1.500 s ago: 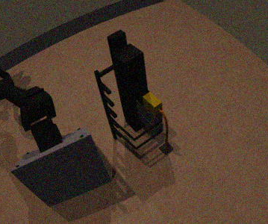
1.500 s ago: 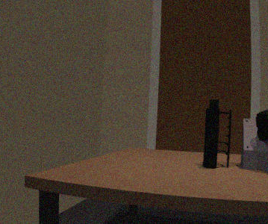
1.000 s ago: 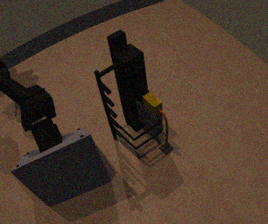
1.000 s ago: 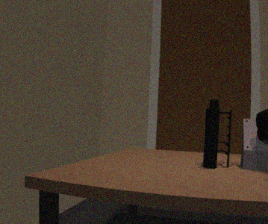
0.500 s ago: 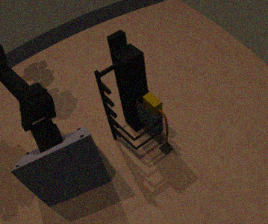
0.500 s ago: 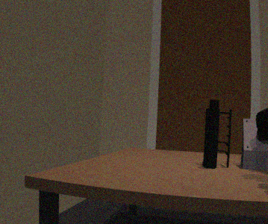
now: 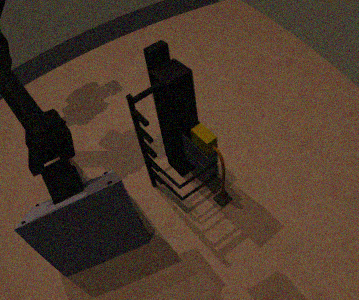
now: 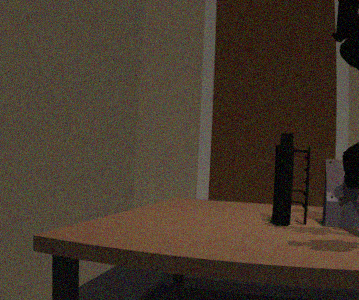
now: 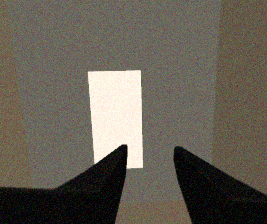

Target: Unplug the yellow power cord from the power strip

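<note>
Approaching step, I'd judge: black two-fingered pincer [image 9: 149, 160] stands partly closed, narrow gap, nothing between its fingers, aimed at a pale wall panel rather than the work. Yellow box-shaped plug [image 7: 203, 134] sits seated in the tall dark upright power strip [image 7: 175, 117], thin orange-yellow cord [image 7: 222, 170] looping down to the brown table [image 7: 299, 150], well apart from the arm. Next: swing over, widen, close on plug. No readable labels or writing.
</note>
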Controlling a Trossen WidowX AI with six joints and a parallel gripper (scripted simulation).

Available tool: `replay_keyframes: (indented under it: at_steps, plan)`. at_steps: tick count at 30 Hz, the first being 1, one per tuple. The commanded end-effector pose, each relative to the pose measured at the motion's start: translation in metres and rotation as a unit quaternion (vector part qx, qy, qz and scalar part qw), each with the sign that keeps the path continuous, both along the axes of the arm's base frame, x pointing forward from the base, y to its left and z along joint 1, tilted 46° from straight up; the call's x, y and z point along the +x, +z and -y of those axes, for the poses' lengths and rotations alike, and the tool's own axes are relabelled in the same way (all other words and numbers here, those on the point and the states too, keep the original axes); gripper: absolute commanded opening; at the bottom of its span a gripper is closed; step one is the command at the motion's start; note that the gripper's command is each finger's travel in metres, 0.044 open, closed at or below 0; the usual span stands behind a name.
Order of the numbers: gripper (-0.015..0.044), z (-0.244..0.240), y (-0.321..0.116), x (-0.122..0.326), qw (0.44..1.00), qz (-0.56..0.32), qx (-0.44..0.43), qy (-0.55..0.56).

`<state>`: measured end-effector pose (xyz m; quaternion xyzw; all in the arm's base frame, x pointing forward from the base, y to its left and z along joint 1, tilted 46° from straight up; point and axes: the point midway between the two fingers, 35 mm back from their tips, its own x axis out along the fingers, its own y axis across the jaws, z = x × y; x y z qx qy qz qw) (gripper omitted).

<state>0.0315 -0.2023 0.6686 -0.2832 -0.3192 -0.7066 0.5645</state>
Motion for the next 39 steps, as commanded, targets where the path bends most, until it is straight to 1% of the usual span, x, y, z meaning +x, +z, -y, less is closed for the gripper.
replay_keyframes:
  at_steps: [1, 6, 11, 15, 20, 25, 30, 35, 39]
  plan:
    - [0.016, 0.04, -0.023, 0.036, 0.997, -0.041, 0.051, 0.046]
    - [0.016, 0.093, -0.067, 0.092, 0.979, -0.094, 0.135, 0.119]
    - [0.016, 0.13, -0.123, 0.146, 0.946, -0.136, 0.221, 0.197]
    - [0.016, 0.151, -0.174, 0.187, 0.907, -0.161, 0.293, 0.255]
    - [0.016, 0.168, -0.248, 0.23, 0.843, -0.183, 0.395, 0.316]
    - [0.016, 0.171, -0.326, 0.263, 0.762, -0.192, 0.498, 0.366]
    - [0.016, 0.158, -0.407, 0.286, 0.662, -0.186, 0.605, 0.401]
    - [0.016, 0.131, -0.484, 0.298, 0.548, -0.166, 0.706, 0.416]
    - [0.016, 0.098, -0.543, 0.299, 0.438, -0.135, 0.789, 0.409]
